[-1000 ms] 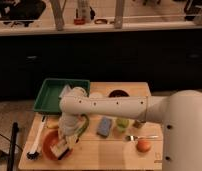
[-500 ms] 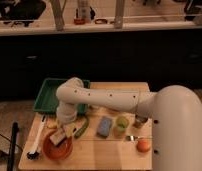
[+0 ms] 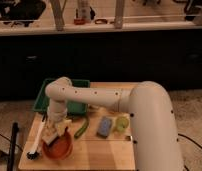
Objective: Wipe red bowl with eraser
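The red bowl (image 3: 58,148) sits on the wooden table near its front left corner. My gripper (image 3: 56,128) hangs from the white arm right above the bowl's far rim. It is shut on the eraser (image 3: 51,133), a pale tan block with a darker edge, which rests tilted at the bowl's far-left rim. The arm's wrist hides the upper part of the eraser and the bowl's back edge.
A green tray (image 3: 43,98) stands at the table's back left, behind the arm. A green vegetable (image 3: 81,129), a blue sponge (image 3: 105,126) and a yellow-green cup (image 3: 122,123) lie right of the bowl. A white-handled brush (image 3: 37,142) lies left of it. A black pole (image 3: 14,144) stands off the table's left edge.
The gripper and eraser have moved from the bowl's middle toward its far-left rim. The arm's big link now fills the right side and hides the table's right part.
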You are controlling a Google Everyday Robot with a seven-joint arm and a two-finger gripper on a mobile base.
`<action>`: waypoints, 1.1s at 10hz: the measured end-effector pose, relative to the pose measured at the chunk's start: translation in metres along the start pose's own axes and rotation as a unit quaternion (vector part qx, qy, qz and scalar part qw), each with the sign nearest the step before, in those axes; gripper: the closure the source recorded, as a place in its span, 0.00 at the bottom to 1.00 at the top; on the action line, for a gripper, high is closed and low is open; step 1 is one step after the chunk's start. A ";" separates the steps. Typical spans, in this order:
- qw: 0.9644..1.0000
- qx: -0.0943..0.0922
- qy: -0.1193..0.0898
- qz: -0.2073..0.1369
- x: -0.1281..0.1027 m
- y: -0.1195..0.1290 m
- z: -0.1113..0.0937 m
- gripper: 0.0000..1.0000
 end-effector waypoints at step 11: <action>1.000 0.008 0.007 0.029 -0.014 0.090 -0.025 1.00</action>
